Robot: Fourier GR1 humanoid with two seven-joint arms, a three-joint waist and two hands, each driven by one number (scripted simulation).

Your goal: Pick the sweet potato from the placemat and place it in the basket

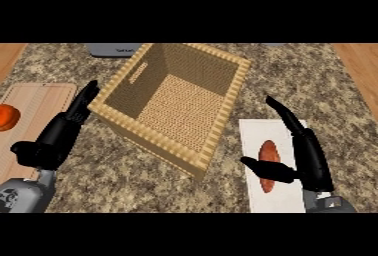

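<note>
head view: the right hand comes in from the lower right edge and stands over the right side of a white placemat. its fingers are straight and point away from the robot, leaning a little to the left. its thumb sticks out to the left and crosses the middle of the sweet potato. the hand is released, with nothing curled round the sweet potato. whether the thumb touches it or only hangs above it cannot be told.

the left hand comes in from the lower left. its fingers are straight and slant up and to the right, with the tips just beside the near left corner of the basket. its thumb is spread to the left. this hand is released too and carries nothing.

a grey thing at the far edge of the table bears faint lettering too small to read.

the sweet potato lies on the placemat, to the right of the basket and apart from it. its long axis runs from near to far, one end toward the robot and one end away. the basket is woven and sits turned at an angle in the middle of the table. a wooden board lies at the left with an orange thing on it, cut by the edge.
</note>
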